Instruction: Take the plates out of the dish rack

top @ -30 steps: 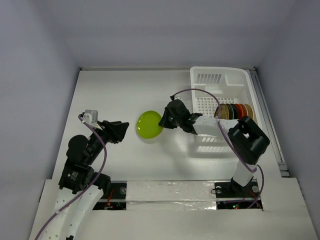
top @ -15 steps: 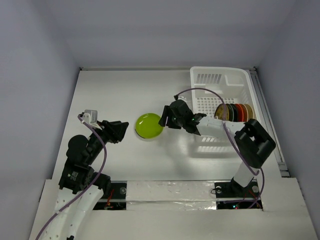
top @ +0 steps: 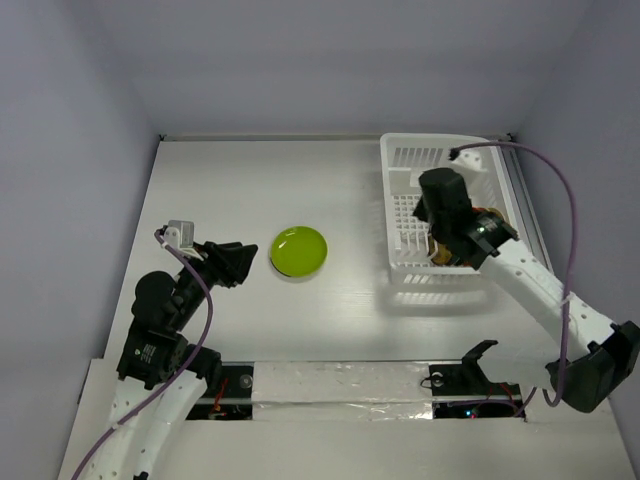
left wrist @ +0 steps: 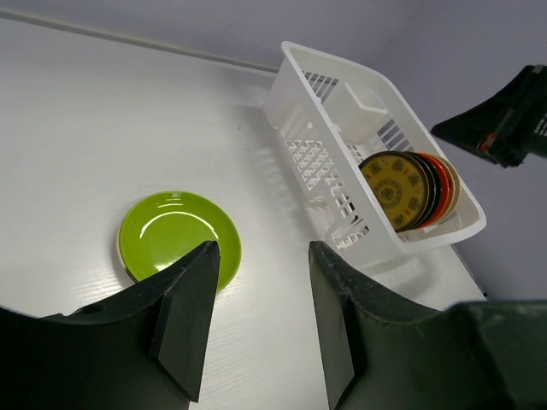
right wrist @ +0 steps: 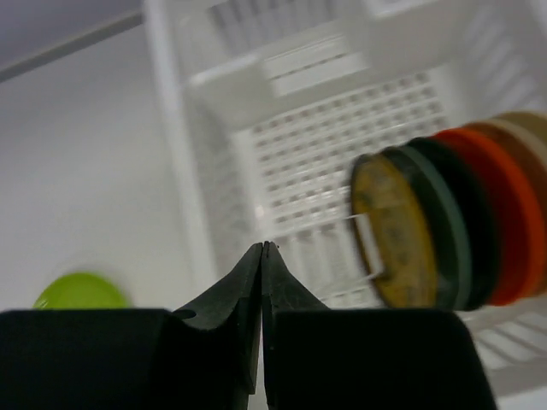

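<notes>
A green plate point(top: 298, 251) lies flat on the table, left of the white dish rack point(top: 440, 143). It also shows in the left wrist view point(left wrist: 175, 235). Several plates stand on edge at the rack's right end: patterned yellow point(left wrist: 395, 190) in front, then black point(right wrist: 449, 218), orange-red point(right wrist: 502, 224) and cream point(right wrist: 530, 128). My right gripper point(top: 437, 200) hovers over the rack, shut and empty point(right wrist: 263, 245), left of the standing plates. My left gripper point(top: 245, 262) is open and empty point(left wrist: 261, 248), just left of the green plate.
The rack point(left wrist: 295, 102) stands at the table's back right, close to the right wall. A small white compartment point(left wrist: 359, 111) sits at its far end. The enclosure walls bound the table on the left, back and right.
My right gripper has let go of the green plate, which now lies flat on the table. The arm has swung right, over the rack, and its jaws have shut. The left arm has not moved.
</notes>
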{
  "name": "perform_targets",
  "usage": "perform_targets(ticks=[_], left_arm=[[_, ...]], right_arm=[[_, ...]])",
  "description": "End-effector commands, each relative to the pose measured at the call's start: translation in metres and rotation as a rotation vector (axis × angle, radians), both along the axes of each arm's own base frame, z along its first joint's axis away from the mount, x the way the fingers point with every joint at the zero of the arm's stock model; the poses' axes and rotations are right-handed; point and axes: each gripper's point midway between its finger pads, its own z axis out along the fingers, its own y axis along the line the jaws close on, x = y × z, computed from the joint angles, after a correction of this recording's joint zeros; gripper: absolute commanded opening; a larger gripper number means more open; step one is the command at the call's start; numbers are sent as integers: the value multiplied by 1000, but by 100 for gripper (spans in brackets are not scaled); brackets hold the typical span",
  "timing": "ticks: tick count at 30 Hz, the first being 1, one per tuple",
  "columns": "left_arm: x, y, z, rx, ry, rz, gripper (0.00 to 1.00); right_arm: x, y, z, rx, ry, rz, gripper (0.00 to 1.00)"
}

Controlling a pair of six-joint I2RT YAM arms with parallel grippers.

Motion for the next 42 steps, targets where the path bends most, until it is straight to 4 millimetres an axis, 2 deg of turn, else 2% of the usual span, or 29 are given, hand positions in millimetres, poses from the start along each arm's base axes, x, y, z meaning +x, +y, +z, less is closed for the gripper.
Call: perform_targets(ticks=[1, 3, 5, 8, 12, 20, 23, 30, 35, 42], left_arm=[[-2, 0, 20, -23, -67, -4, 43], [-3, 1, 21, -25, -68, -2, 43], [-3, -1, 21, -23, -67, -11, 43], [-3, -1, 20, -24, -63, -8, 43], [-3, -1, 21, -24, -65, -8, 43], [-2, -2, 20, -20, -61, -13, 43], [-3, -2, 20, -21, -61, -13, 43], [-3, -3, 20, -22, -64, -19, 43], [-3, -2, 20, -21, -65, -17, 43], [-3, -2, 20, -21, -66, -17, 43]], right_arm=[[-17, -85, -11, -253, 134, -171, 8], [-19, -98, -21, -312, 182, -190, 23], [-19, -105, -34, -342, 234, -192, 32], [-13, -116, -44, -373, 273, -225, 33], [-4, -116, -51, -372, 282, -214, 33], [3, -122, -83, -442, 387, -217, 31], [5, -120, -87, -457, 420, -207, 29], [3, -131, -75, -567, 482, -253, 16], [1, -126, -65, -620, 478, -241, 6], [2, -114, -39, -652, 421, -216, 2]])
